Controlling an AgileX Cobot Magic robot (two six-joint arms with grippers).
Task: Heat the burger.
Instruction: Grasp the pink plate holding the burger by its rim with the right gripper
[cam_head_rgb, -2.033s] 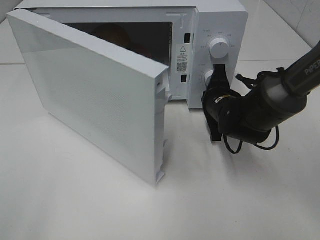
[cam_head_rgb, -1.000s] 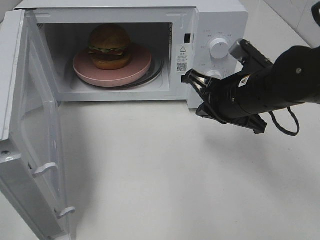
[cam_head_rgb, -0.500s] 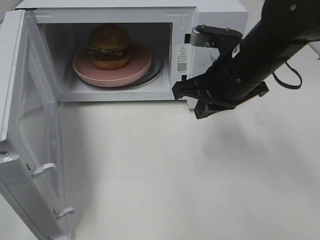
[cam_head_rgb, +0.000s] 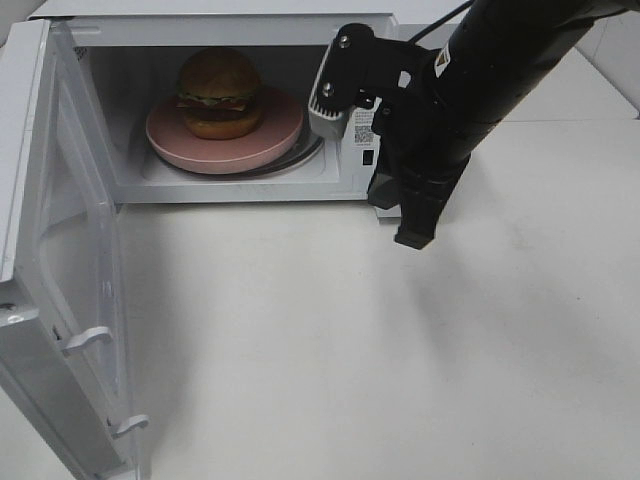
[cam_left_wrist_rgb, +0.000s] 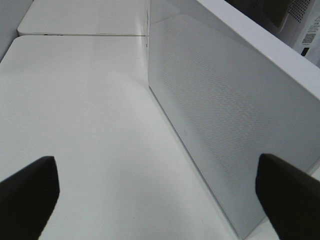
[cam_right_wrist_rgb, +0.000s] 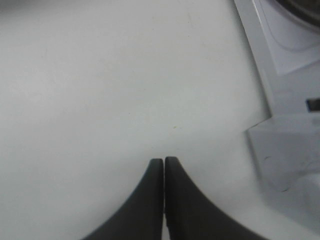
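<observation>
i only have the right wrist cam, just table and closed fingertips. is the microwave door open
Observer: Yes, the microwave door is swung wide open to the left in the high view.
Operator: is the burger inside
Observer: Yes, the burger sits on a pink plate inside the microwave.
Operator: where's the left gripper
Observer: The left gripper is open, facing the outer face of the door; the high view does not show it.
Operator: and where's my gripper
Observer: The right gripper points down at the table, in front of the microwave's right front corner, holding nothing.
</observation>
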